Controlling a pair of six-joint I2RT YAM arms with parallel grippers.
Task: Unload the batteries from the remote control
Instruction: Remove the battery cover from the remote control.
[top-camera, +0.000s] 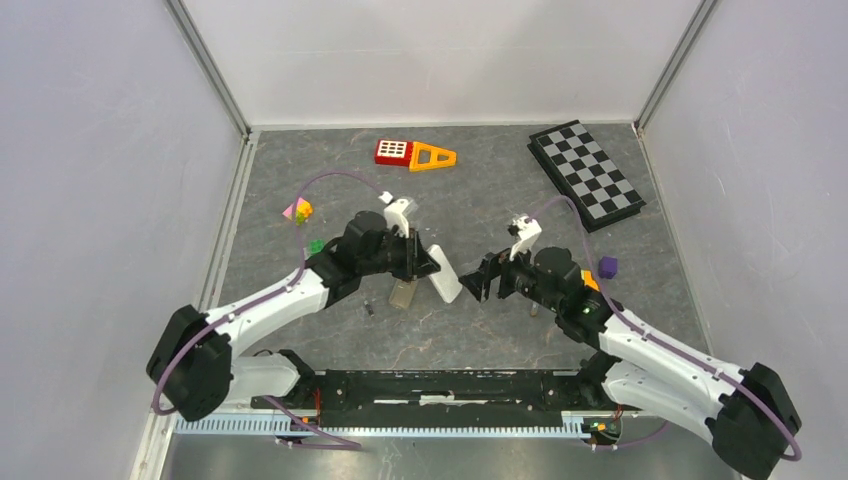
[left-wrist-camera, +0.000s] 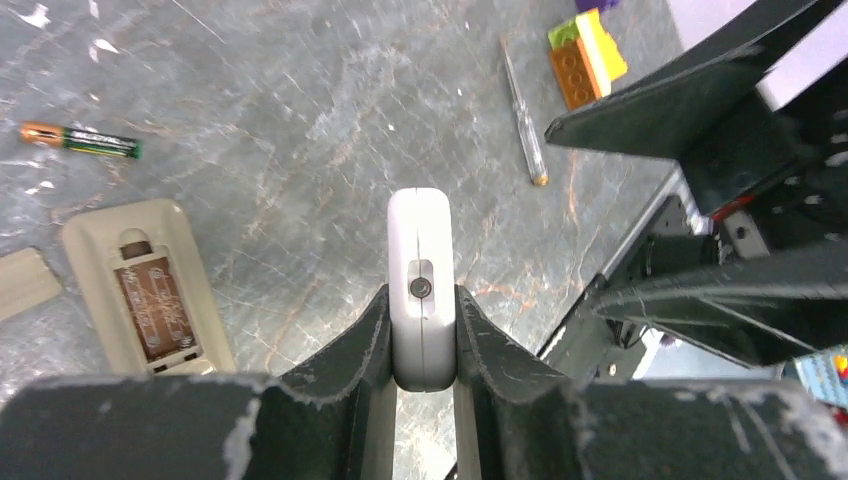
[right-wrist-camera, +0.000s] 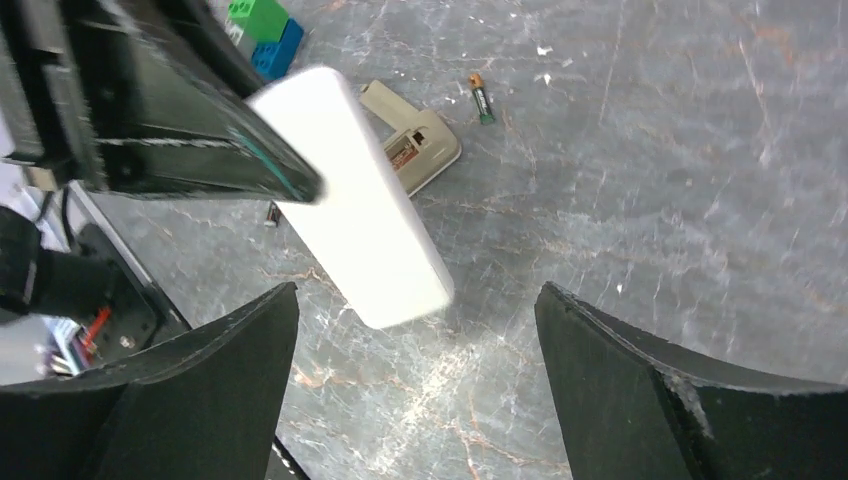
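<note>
My left gripper (top-camera: 432, 262) is shut on one end of a white remote control (top-camera: 445, 276), held off the table; in the left wrist view the remote (left-wrist-camera: 421, 260) is pinched edge-on between both fingers. My right gripper (top-camera: 481, 282) faces the remote's free end (right-wrist-camera: 360, 215) with its jaws wide open (right-wrist-camera: 417, 310) and nothing between them. A beige remote (left-wrist-camera: 140, 285) lies on the table with its compartment open and bare. One battery (left-wrist-camera: 80, 140), dark with an orange end, lies loose beyond it, also seen as the battery (right-wrist-camera: 481, 100) in the right wrist view.
A flat beige cover piece (left-wrist-camera: 25, 280) lies beside the beige remote. A thin pen-like stick (left-wrist-camera: 525, 115) and toy bricks (left-wrist-camera: 585, 55) lie near the right arm. A checkerboard (top-camera: 585, 175) sits at the back right, a red and orange toy (top-camera: 413, 153) at the back.
</note>
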